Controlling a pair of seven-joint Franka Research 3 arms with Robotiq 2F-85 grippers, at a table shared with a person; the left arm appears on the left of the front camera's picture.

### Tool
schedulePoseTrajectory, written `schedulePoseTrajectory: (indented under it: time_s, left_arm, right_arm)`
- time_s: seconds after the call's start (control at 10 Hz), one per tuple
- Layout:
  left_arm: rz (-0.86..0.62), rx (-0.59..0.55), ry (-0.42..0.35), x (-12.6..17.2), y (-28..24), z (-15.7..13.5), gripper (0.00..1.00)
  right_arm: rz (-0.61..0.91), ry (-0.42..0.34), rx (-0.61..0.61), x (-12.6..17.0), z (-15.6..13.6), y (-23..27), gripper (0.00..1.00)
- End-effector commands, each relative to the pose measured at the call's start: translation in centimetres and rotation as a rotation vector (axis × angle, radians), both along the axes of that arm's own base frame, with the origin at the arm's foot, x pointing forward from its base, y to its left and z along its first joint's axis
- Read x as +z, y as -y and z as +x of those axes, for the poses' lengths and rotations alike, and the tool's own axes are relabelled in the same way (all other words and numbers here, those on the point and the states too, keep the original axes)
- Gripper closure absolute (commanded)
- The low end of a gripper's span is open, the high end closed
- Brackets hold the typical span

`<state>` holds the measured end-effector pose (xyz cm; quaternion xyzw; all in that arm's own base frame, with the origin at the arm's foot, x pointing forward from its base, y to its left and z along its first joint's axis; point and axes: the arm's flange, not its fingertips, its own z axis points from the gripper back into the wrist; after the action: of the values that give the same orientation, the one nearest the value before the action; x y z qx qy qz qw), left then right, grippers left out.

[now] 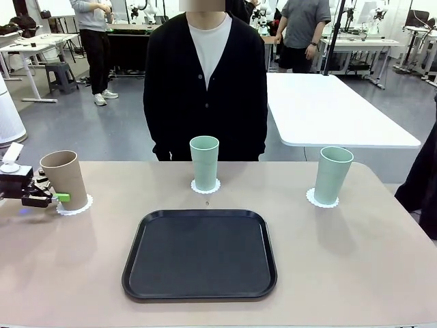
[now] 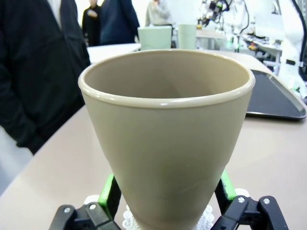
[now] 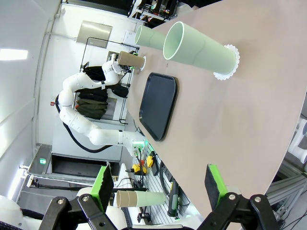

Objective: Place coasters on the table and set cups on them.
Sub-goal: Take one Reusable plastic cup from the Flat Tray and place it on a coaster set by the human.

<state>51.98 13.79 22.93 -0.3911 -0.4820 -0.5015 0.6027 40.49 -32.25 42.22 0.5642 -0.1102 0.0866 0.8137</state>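
Cups: three on the bench, each upright on a coaster. The tan cup point(image 1: 65, 179) stands near the left edge, one mint cup point(image 1: 204, 162) at the middle of the far edge in front of the person point(image 1: 205, 82), the other mint cup point(image 1: 332, 175) toward the far right corner.
Coasters: lacy white discs showing as a rim around each cup base; tan cup's coaster point(image 1: 76, 206), middle coaster point(image 1: 205, 186), right coaster point(image 1: 321, 199).
Tray: black tray point(image 1: 200, 254) bare, at the middle of the near edge.
Left end effector point(image 1: 53, 191): low beside the tan cup's base, green pads point(image 2: 108, 194) standing either side of the cup wall, spread rather than pinching as far as the wrist view shows.
Right end effector point(image 3: 158, 184): spread wide, holding nothing, looking across the bench point(image 3: 249, 124) from beyond its right edge.
Handling: the cups look light, stiff and smooth, tall and tapered, so likely tippy; a low grip across the narrow base seems safest. The coasters look thin and flimsy, apt to slide or lift with a cup.
Progress: judged from the layout, all three cups are seated and the work looks nearly finished.
Hard to tell: whether the left pads touch the cup wall; the tan cup's coaster is largely hidden under the cup in the left wrist view.
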Motion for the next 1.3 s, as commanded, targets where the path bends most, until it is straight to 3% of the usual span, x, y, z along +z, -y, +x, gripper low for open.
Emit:
schedulePoseTrajectory:
  time_s: [0.0,0.6,0.9,1.1,1.2]
  left_arm:
    - [0.030,-0.004,0.015,0.4,-0.2,-0.3,0.00]
    - [0.053,0.012,-0.021,0.8,-3.1,-0.4,0.00]
    - [0.151,0.037,-0.053,1.2,-5.6,-0.9,0.00]
    - [0.262,0.085,-0.072,3.7,-7.0,-2.1,0.00]
    - [0.340,0.131,-0.077,7.1,-6.8,-3.7,0.00]
  right_arm:
    - [0.004,0.002,-0.006,0.0,0.1,-0.2,0.00]
    - [0.004,0.002,-0.006,0.0,0.1,-0.2,0.00]
    - [0.004,0.002,-0.006,0.0,0.1,-0.2,0.00]
    - [0.004,0.002,-0.006,0.0,0.1,-0.2,0.00]
    - [0.004,0.002,-0.006,0.0,0.1,-0.2,0.00]
